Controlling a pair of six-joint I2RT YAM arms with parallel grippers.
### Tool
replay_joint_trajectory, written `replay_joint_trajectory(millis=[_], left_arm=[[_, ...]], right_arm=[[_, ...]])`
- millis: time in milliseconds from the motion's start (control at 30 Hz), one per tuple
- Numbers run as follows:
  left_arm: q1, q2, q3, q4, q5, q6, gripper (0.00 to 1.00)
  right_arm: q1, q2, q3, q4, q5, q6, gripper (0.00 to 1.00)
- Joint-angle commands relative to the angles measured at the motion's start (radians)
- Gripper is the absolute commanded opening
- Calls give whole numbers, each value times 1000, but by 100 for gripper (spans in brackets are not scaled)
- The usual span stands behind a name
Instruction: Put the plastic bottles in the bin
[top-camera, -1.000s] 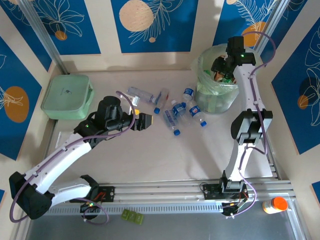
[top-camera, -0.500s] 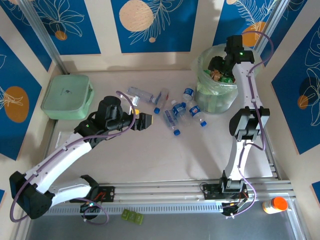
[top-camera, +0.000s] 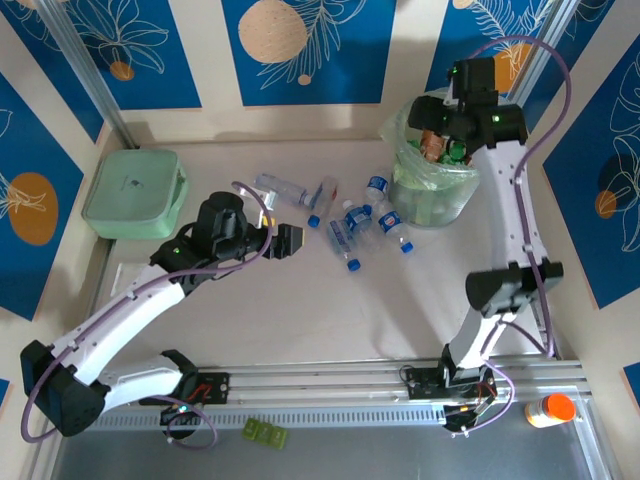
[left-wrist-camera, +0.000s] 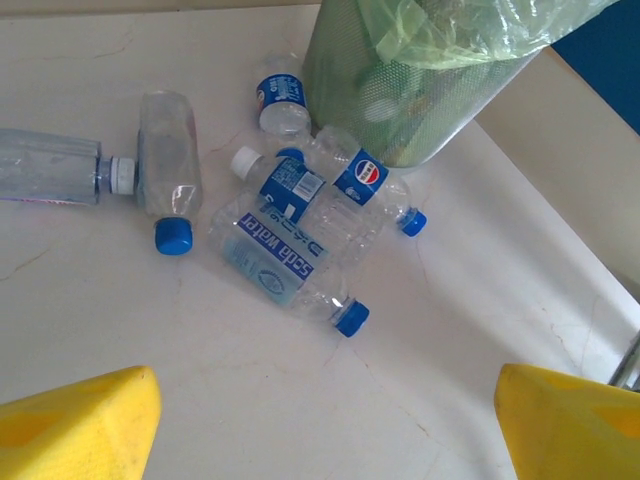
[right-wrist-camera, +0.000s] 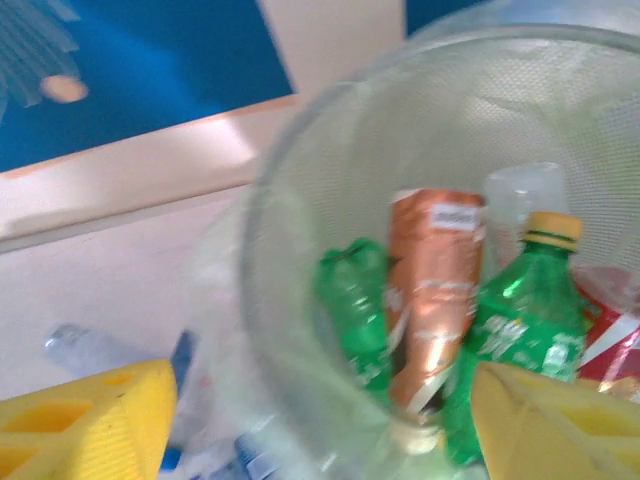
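Six plastic bottles (left-wrist-camera: 285, 262) lie on the surface (top-camera: 330, 310) in a loose cluster just left of the bin (top-camera: 432, 198). Four are bunched close to its wall and two lie farther left. Inside the bin, the blurred right wrist view shows two green bottles (right-wrist-camera: 520, 325), one copper-labelled bottle (right-wrist-camera: 435, 290) and a red label at the edge.

The left pincer (top-camera: 290, 240) hangs over bare surface short of the cluster, its fingers spread wide with nothing between them. The right pincer (top-camera: 440, 125) stands above the bin's mouth, also wide apart and empty.

One mint-green box (top-camera: 133, 192) sits at the far left, well apart. One orange-and-white bottle (top-camera: 550, 408) lies past the near rail. Wall panels stand close behind and right of the bin, while open surface stretches toward the arms' bases.
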Motion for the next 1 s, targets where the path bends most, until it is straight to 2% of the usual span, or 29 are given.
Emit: replay_joint_trajectory(millis=[0, 167, 333, 433, 600, 967], left_arm=[[-9, 12, 13, -33, -64, -6, 86], [-9, 26, 14, -50, -116, -87, 86], [-10, 80, 66, -132, -173, -202, 86], [-10, 158, 143, -231, -217, -293, 85], [-16, 281, 215, -278, -190, -420, 85], [-66, 661, 523, -399, -178, -586, 90]], right_arm=[[109, -136, -151, 70, 78, -38, 75], [265, -366, -445, 183, 151, -4, 73], [317, -502, -614, 141, 4, 72, 72], [352, -564, -726, 141, -7, 102, 72], [368, -683, -903, 164, 37, 181, 73], [369, -914, -1016, 131, 112, 261, 73]])
